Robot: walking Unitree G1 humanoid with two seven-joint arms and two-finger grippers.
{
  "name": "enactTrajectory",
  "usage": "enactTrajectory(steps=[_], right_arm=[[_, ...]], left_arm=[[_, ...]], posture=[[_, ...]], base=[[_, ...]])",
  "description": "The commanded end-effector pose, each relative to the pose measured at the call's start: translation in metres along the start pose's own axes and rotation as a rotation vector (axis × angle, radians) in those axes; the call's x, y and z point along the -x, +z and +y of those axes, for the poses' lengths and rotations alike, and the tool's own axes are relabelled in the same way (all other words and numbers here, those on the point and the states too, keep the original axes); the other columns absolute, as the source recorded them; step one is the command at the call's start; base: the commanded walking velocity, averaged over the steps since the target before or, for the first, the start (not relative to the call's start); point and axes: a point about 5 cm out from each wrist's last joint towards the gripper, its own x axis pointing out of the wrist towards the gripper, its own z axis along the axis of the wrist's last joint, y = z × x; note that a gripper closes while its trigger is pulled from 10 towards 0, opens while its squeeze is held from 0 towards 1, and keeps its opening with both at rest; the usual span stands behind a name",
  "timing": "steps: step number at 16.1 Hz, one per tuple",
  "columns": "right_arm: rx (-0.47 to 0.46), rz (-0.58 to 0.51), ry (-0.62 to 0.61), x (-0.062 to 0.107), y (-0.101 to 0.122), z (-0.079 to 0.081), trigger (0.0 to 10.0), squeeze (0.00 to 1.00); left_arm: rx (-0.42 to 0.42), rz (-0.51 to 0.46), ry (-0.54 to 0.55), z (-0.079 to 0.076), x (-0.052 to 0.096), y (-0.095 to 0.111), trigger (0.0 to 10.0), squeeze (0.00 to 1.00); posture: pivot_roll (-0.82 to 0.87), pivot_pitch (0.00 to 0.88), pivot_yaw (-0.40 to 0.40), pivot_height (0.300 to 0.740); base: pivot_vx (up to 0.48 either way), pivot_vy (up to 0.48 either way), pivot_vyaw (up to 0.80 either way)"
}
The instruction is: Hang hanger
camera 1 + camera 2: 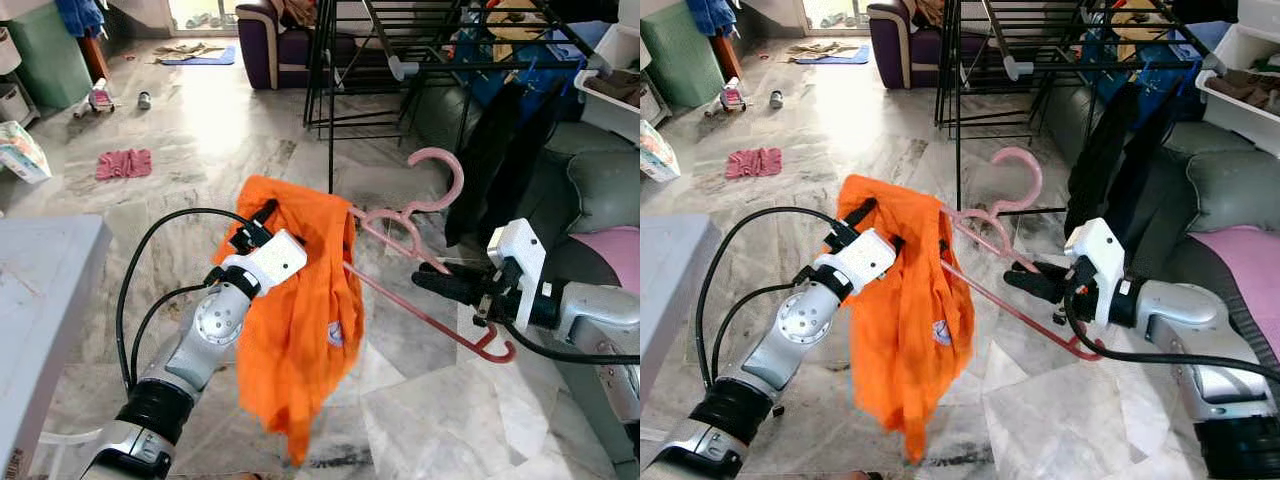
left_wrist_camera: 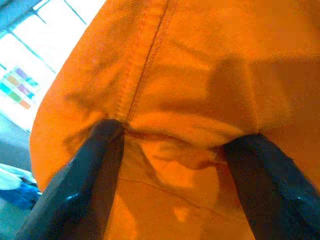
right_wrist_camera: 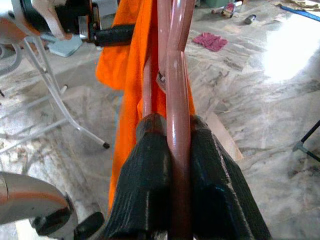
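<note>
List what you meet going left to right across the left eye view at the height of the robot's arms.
grey table → left hand → orange garment → pink hanger → right hand → grey sofa

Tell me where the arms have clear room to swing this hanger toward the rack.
Bare marble floor lies open between the pink cloth and the black drying rack. It is crowded on the robot's right: dark garments and a grey sofa sit close beside the pink plastic hanger carrying the orange shirt.
</note>
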Motion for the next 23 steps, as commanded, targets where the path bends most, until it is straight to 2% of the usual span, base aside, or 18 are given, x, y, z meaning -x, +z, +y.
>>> enactTrajectory(steps=[1, 2, 3, 4, 5, 7, 8, 9, 10, 11, 12, 13, 14, 16, 18, 19, 20, 23], right_arm=[[0.023, 0.039, 0.024, 0.004, -0.003, 0.001, 10.0, 0.0], [0.029, 0.052, 0.021, 0.005, -0.005, 0.0, 10.0, 0.0], [0.033, 0.061, 0.017, 0.005, -0.007, -0.001, 10.0, 0.0], [0.037, 0.068, 0.017, 0.005, -0.008, -0.002, 10.0, 0.0], [0.052, 0.093, 0.022, 0.006, -0.011, -0.003, 10.0, 0.0], [0.067, 0.107, 0.006, 0.006, -0.014, -0.006, 10.0, 0.0], [0.086, 0.103, -0.028, 0.006, -0.014, -0.01, 10.0, 0.0], [0.1, 0.088, -0.078, 0.005, -0.013, -0.016, 10.0, 0.0], [0.118, 0.07, -0.127, 0.004, -0.011, -0.022, 10.0, 0.0], [0.13, 0.053, -0.167, 0.002, -0.009, -0.027, 10.0, 0.0], [0.134, 0.046, -0.181, 0.001, -0.008, -0.029, 10.0, 0.0], [0.137, 0.046, -0.182, 0.0, -0.009, -0.029, 10.0, 0.0], [0.14, 0.046, -0.181, -0.001, -0.01, -0.029, 10.0, 0.0], [0.148, 0.042, -0.187, -0.003, -0.011, -0.03, 10.0, 0.0], [0.15, 0.024, -0.16, -0.005, -0.006, -0.028, 10.0, 0.0], [0.148, 0.021, -0.132, -0.005, -0.005, -0.025, 10.0, 0.0], [0.144, 0.023, -0.099, -0.005, -0.004, -0.021, 10.0, 0.0], [0.119, 0.006, -0.046, -0.004, -0.002, -0.014, 10.0, 0.0]], left_arm=[[0.016, -0.009, 0.005, 0.006, -0.001, 0.002, 10.0, 0.0], [0.009, -0.015, -0.008, 0.005, -0.001, 0.002, 10.0, 0.0], [0.013, -0.021, -0.014, 0.004, 0.0, 0.002, 8.5, 0.0], [0.003, -0.027, -0.021, 0.004, 0.002, 0.002, 7.8, 0.0], [0.003, -0.035, -0.031, 0.004, 0.006, 0.001, 9.8, 0.0], [0.02, -0.056, -0.049, 0.003, 0.011, 0.003, 9.4, 0.0], [0.041, -0.058, -0.055, 0.002, 0.013, 0.004, 6.0, 0.0], [0.061, -0.065, -0.06, 0.001, 0.015, 0.005, 5.5, 0.0], [0.086, -0.067, -0.064, -0.001, 0.017, 0.006, 1.6, 0.0], [0.117, -0.068, -0.07, -0.002, 0.018, 0.006, 0.0, 0.0], [0.172, -0.061, -0.063, -0.004, 0.02, 0.006, 3.6, 0.0], [0.227, -0.052, -0.043, -0.004, 0.02, 0.007, 10.0, 0.34], [0.293, -0.062, -0.052, -0.006, 0.02, 0.009, 10.0, 1.0], [0.342, -0.069, -0.079, -0.011, 0.019, 0.013, 10.0, 1.0], [0.321, -0.066, -0.102, -0.012, 0.017, 0.014, 10.0, 1.0], [0.331, -0.067, -0.103, -0.011, 0.015, 0.014, 10.0, 0.05], [0.342, -0.067, -0.097, -0.008, 0.011, 0.015, 10.0, 0.0], [0.346, -0.059, -0.096, -0.008, 0.002, 0.015, 10.0, 0.0]], posture=[[0.03, 0.072, -0.039, 0.74], [0.03, 0.071, -0.041, 0.74], [0.03, 0.071, -0.041, 0.74], [0.03, 0.07, -0.041, 0.74], [0.03, 0.069, -0.041, 0.74], [0.04, 0.07, -0.039, 0.74], [0.04, 0.069, -0.038, 0.74], [0.04, 0.07, -0.038, 0.74], [0.04, 0.07, -0.039, 0.74], [0.04, 0.069, -0.039, 0.74], [0.04, 0.069, -0.04, 0.74], [0.04, 0.069, -0.04, 0.74], [0.04, 0.07, -0.041, 0.74], [0.04, 0.07, -0.04, 0.74], [0.04, 0.07, -0.04, 0.74], [0.04, 0.069, -0.04, 0.74], [0.03, 0.069, -0.04, 0.74], [0.02, 0.071, -0.035, 0.74]], base=[[0.0, 0.0, 0.0], [0.0, 0.0, 0.0], [0.0, 0.0, 0.0], [0.0, 0.0, 0.0], [0.0, 0.0, 0.0], [0.0, 0.0, 0.0], [0.0, 0.0, 0.0], [0.0, 0.0, 0.0], [0.0, 0.0, 0.0], [0.0, 0.0, 0.0], [0.0, 0.0, 0.0], [0.0, 0.0, 0.0], [0.0, 0.0, 0.0], [0.0, 0.0, 0.0], [0.0, 0.0, 0.0], [0.0, 0.0, 0.0], [0.0, 0.0, 0.0], [0.0, 0.0, 0.0]])
